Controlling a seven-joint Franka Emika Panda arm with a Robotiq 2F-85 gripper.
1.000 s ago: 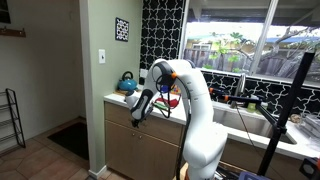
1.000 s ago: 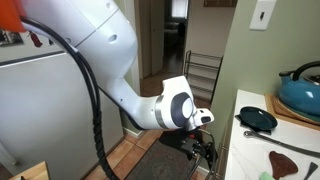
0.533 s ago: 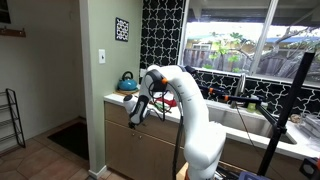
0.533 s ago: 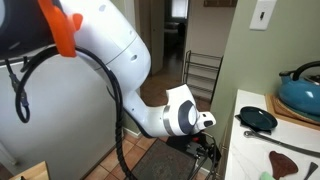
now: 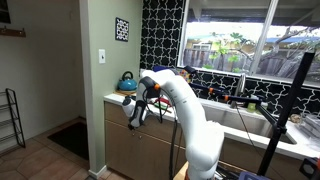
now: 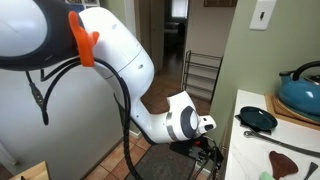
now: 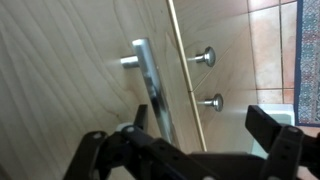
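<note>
The gripper [image 7: 186, 158] faces the wooden drawer under the counter's [image 5: 114, 99] front edge. Its fingers [image 7: 92, 150] are spread wide, holding nothing. They straddle the horizontal bar handle [image 7: 150, 85], apparently without touching it, as if aligned to it. Two round knobs [image 7: 205, 57] sit just beside.

The left is filled by the white arm [image 6: 110, 60]; its jaws are held low at centre, beside the surface [image 6: 248, 146] bearing a blue kettle [image 6: 300, 92] and dark pan [image 6: 258, 119].
</note>
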